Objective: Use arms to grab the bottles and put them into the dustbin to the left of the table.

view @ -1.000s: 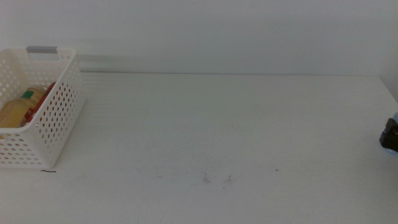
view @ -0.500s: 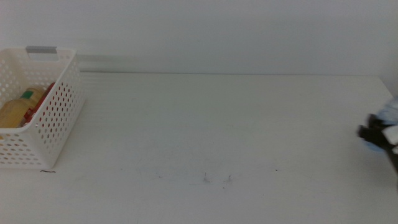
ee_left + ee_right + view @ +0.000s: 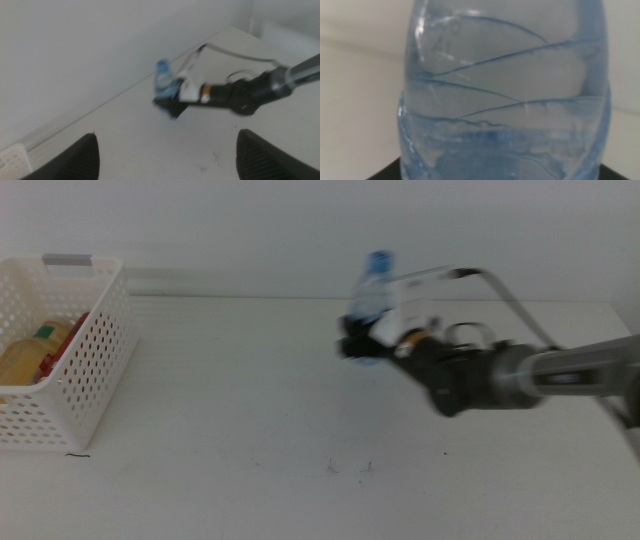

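Right arm (image 3: 520, 375) reaches in from three o'clock, stretched out over the middle of the table (image 3: 250, 400), blurred with speed. Its gripper (image 3: 362, 340) sits just past the centre, toward one o'clock, and it is clamped around the lower part of the water bottle (image 3: 375, 292). The bottle stands upright in the grip, blue cap (image 3: 380, 259) on top, lifted clear of the tabletop. A grey cable (image 3: 490, 280) loops above the arm.

From the right wrist the bottle (image 3: 505, 95) fills nearly everything, clear ribbed plastic with a blue tint, pressed close to the camera; the jaws show only as dark slivers at the bottom corners.

The left wrist view looks across the table: the right arm (image 3: 250, 92) and the bottle (image 3: 163, 80) show well ahead, against the white wall. The left gripper (image 3: 167, 155) hangs back with its two dark jaws spread wide apart, nothing between them.

Over at nine o'clock the dustbin (image 3: 95, 370) stands at the table's edge, well apart from the bottle. Inside it lie the yellow bottle (image 3: 25, 360) with its green neck label, and the red can (image 3: 70, 340) just beside it, seen partly through the holes.
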